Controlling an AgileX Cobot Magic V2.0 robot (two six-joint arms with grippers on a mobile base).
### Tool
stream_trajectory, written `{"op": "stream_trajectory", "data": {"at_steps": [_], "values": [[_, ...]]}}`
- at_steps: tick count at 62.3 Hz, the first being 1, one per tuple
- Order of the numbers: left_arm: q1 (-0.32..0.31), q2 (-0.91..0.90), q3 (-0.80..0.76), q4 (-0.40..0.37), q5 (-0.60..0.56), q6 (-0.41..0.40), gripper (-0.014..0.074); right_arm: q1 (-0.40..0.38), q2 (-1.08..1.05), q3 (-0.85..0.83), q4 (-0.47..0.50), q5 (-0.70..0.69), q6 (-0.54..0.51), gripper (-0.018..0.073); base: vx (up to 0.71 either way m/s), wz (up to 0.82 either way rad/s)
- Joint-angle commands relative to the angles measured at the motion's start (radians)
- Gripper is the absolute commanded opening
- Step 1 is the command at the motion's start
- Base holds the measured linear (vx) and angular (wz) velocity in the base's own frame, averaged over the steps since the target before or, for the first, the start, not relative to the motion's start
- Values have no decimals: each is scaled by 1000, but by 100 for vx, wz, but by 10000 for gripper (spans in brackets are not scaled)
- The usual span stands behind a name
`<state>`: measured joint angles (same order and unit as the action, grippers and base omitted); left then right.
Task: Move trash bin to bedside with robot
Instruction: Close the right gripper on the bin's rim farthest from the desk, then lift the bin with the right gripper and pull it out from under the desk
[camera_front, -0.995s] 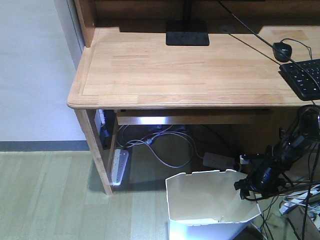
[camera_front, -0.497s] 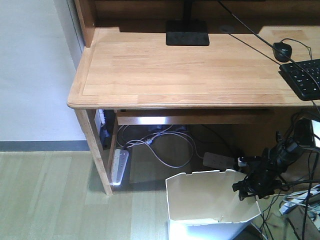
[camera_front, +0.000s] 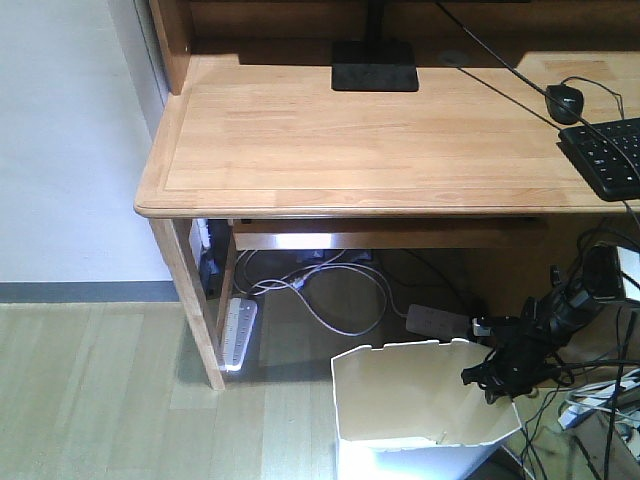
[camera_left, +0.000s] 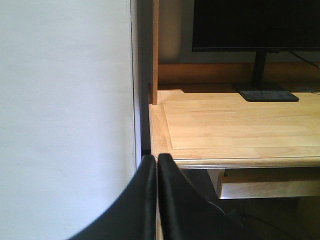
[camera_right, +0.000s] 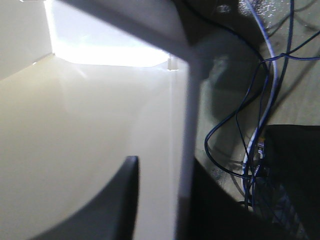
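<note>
**Open room.** Bare floor (camera_front: 100, 390) lies out from the front-left corner of the tabletop, along the wall (camera_front: 60, 140). The desk (camera_front: 350, 140) overhangs the space behind the trash bin (camera_front: 400, 405). Its left leg (camera_front: 190, 300) and a power strip (camera_front: 238, 335) stand below the front-left corner.

**Task's thing.** The trash bin stands upright on the floor, out from the front edge of the tabletop and toward its right end. Its notched rim sits lower than that edge.

**Obstructions.** Loose cables (camera_front: 340, 300) trail under the tabletop behind the bin. More cables bunch on the floor just right of it.

**Cut off or unclear.**
- The bin's base runs off the lower frame edge.
- The keyboard (camera_front: 608, 155) at the tabletop's right edge is cropped.
- The mouse (camera_front: 565, 100) and the monitor base (camera_front: 375, 70) sit near the rear edge.
- The right wrist view is blurred.

**Right arm.** The right arm (camera_front: 560, 310) slopes down from the right. The right gripper (camera_front: 492, 378) is at the bin's right rim. In the wrist view the right gripper (camera_right: 167, 167) straddles the bin (camera_right: 75, 125) wall, with one finger (camera_right: 122, 200) inside and the other outside. A narrow gap shows on the inner side, so the wall is not clamped.

**Left arm.** The left gripper (camera_left: 156, 159) is raised and faces the tabletop's front-left corner. Its fingers are pressed together on nothing.
</note>
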<state>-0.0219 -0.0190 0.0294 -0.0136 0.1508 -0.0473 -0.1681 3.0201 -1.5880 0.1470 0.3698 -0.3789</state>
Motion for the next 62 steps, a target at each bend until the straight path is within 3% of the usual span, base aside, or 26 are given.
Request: {"op": "stream_trajectory", "data": {"at_steps": [1,23,29,40,51,62], "values": [[-9,-11,29,-3,-78,-9,-6,-5,-55,-8,81,28,-76,-17,0,0],[-9,-11,29,-3,-78,-9,-6,-15,-90,-5,500,120,-454,-10,0,0],[-9,-11,29,-3,-78,-9,-6,-18,-116,35,561,110,-508,-7,0,0],[-9,-11,29,-3,-78,-9,-6,-18,-208,178,659,-29,-625,-7,0,0],[-9,-11,29,-3,-78,-9,-6,-18,-310,281,814,22,-812,-7,0,0],[-9,-11,29,-3,-78,-9,-6,-18,-444,422,926,19,-913,-6,0,0]]}}
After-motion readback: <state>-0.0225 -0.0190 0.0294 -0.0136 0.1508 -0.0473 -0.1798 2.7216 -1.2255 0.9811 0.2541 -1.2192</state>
